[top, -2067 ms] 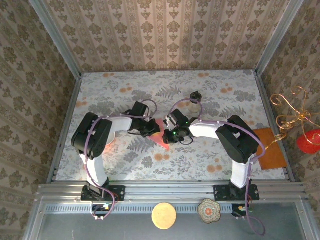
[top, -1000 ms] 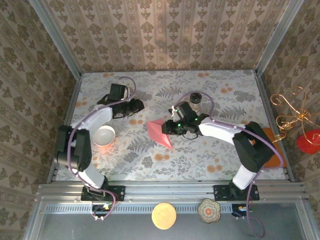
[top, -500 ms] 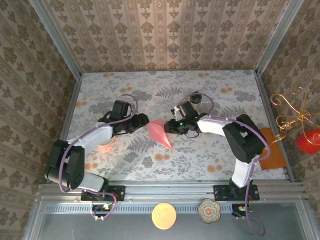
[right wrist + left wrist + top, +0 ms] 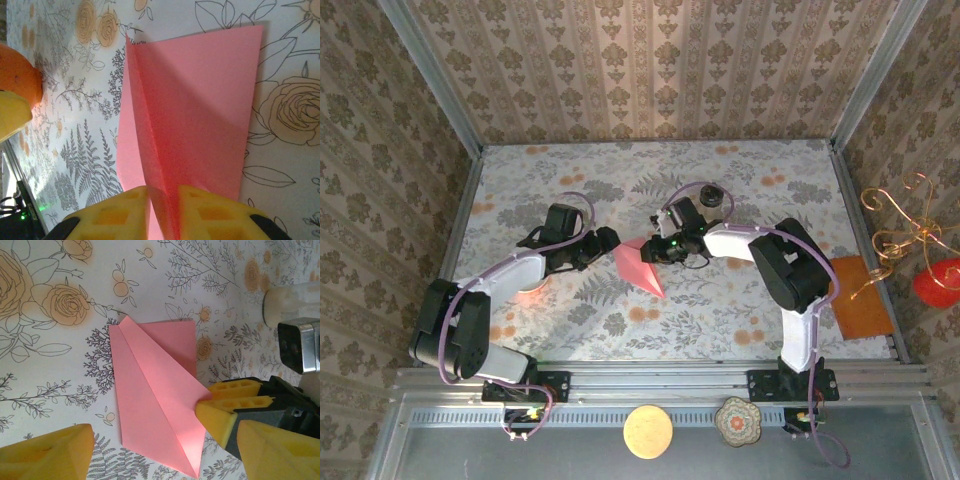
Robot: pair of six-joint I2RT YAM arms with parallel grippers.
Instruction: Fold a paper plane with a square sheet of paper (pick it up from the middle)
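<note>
The right gripper [image 4: 162, 209] is closing around a raised crease of the salmon-pink paper sheet [image 4: 200, 110]. Its yellow foam pads [image 4: 120, 212] stand on both sides of the fold, not yet pressing it. The sheet, folded to a long point, lies on the floral-printed table [image 4: 720, 310] near the small dark-lidded jar [image 4: 712, 196], on the left arm's side of it. Farther from the jar, just past the paper, the left gripper [image 4: 607, 240] hangs released, jaws spread wide.
</note>
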